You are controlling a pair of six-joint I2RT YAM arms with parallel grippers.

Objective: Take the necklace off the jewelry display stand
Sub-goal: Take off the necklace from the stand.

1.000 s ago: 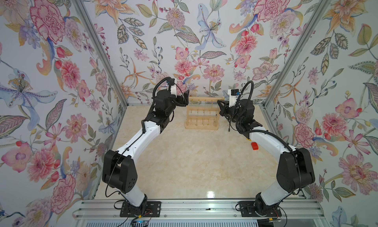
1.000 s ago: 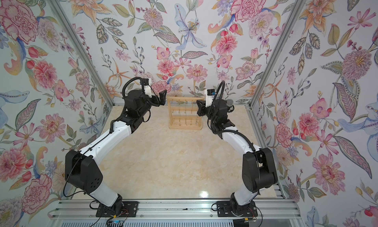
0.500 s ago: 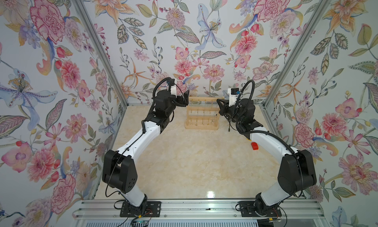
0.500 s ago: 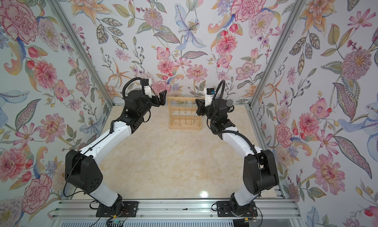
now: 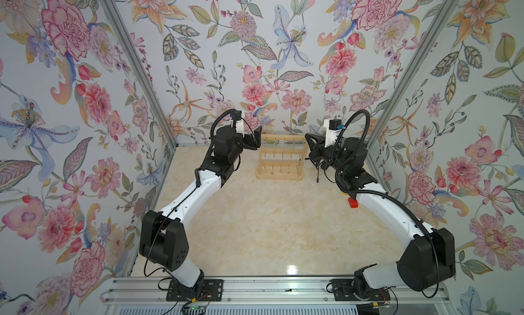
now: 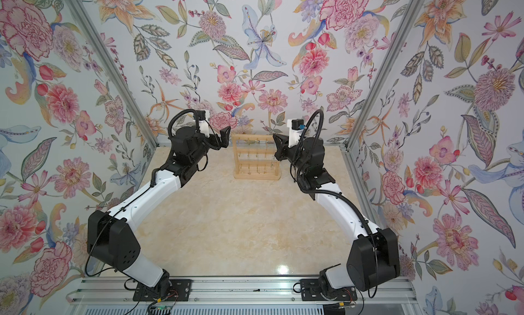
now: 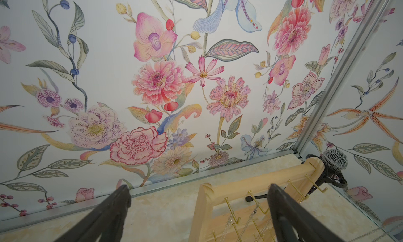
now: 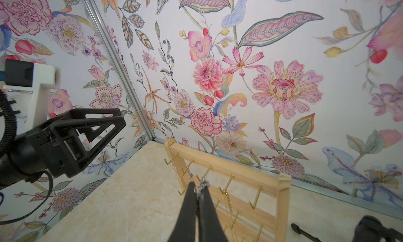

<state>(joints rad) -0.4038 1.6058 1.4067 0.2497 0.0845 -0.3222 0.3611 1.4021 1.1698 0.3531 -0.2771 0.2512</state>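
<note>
Both top views place the jewelry display stand (image 5: 279, 175) far-middle on the tabletop (image 5: 269, 228). Left wrist: left tool (image 7: 198, 187) spread, empty. Right wrist: right tool (image 8: 198, 186) pinching the necklace (image 8: 204, 183) by the top hooks (image 8: 227, 182) (lift-off step, I judge); next, raise the chain clear.

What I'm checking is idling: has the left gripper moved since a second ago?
No. The left gripper stays beside the top corner of the jewelry display stand.

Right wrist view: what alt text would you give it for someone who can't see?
The right tool is shut on a thin silver necklace at the gold hooks of a wooden jewelry display stand, with floral wallpaper behind.
</note>
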